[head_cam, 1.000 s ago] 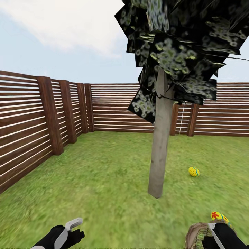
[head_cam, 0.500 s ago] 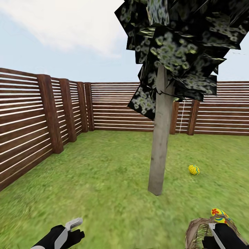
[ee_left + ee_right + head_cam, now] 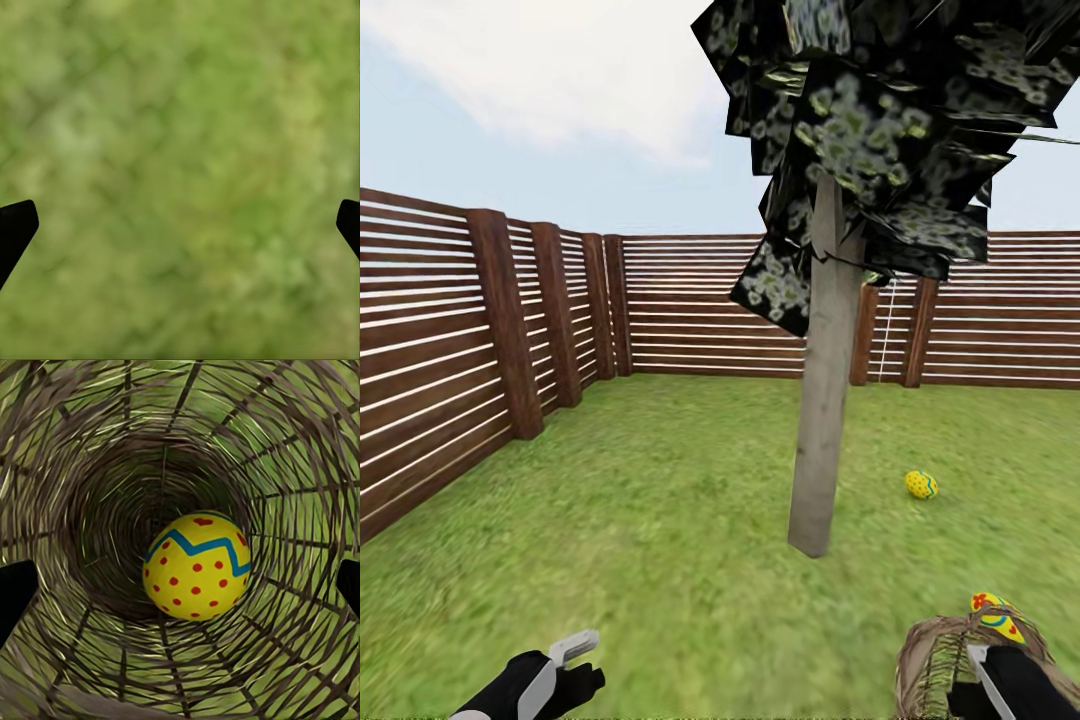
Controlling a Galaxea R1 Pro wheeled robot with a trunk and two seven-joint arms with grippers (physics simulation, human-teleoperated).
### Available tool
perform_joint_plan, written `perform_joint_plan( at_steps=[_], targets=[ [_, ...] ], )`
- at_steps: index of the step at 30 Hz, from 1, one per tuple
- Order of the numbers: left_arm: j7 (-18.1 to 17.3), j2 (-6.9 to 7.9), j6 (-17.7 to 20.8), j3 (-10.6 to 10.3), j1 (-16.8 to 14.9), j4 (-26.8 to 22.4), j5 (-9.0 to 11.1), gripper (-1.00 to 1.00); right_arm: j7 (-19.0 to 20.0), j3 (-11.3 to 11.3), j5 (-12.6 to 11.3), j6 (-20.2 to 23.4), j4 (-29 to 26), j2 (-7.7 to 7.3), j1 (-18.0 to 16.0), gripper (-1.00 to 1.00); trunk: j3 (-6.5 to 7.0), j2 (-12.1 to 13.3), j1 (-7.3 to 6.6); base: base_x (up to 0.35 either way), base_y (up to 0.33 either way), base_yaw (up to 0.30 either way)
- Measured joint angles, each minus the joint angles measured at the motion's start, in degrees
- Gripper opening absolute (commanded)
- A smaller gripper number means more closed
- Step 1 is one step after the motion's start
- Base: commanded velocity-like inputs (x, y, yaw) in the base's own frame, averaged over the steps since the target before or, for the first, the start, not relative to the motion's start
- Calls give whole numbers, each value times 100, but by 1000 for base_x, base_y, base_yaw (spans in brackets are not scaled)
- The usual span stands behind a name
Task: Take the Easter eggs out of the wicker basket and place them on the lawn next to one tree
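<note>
The wicker basket (image 3: 932, 668) stands on the lawn (image 3: 660, 560) at the lower right of the head view. My right arm (image 3: 1010, 685) hangs over it. In the right wrist view my right gripper (image 3: 182, 586) is open above the basket's mouth (image 3: 90, 457), and one Easter egg (image 3: 196, 565) with red dots and a blue zigzag lies at the bottom. A second egg (image 3: 995, 614) lies on the grass just behind the basket. A third egg (image 3: 921, 485) rests right of the tree (image 3: 816, 450). My left gripper (image 3: 573, 648) is open over bare grass (image 3: 180, 165).
A brown slat fence (image 3: 450, 340) runs along the left and the far side of the garden. The tree's dark crown (image 3: 880, 130) hangs overhead. Open grass lies left of the trunk and between the trunk and the basket.
The whole head view has shifted a little, so the tree base and the far egg sit slightly higher in the picture. Both arms keep their places in it.
</note>
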Motion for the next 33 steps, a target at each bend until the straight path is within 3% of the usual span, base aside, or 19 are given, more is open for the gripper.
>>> perform_joint_plan(
  at_steps=[21, 24, 33],
  targets=[
    [-1, -2, 0, 0, 0, 2, 0, 100, 8, -8, -9, 21, 0, -120, 0, 100, -377, -842, 461, 0, 0, 0],
    [0, -2, 0, 0, 0, 2, 0, 100, 8, -8, -9, 22, 0, -120, 0, 100, -443, -847, 470, 0, 0, 0],
    [-5, -7, -8, 0, 0, 2, 1, 100, 8, -8, -8, 22, 0, -119, 0, 100, -444, -847, 468, 58, 0, 0]
  ],
)
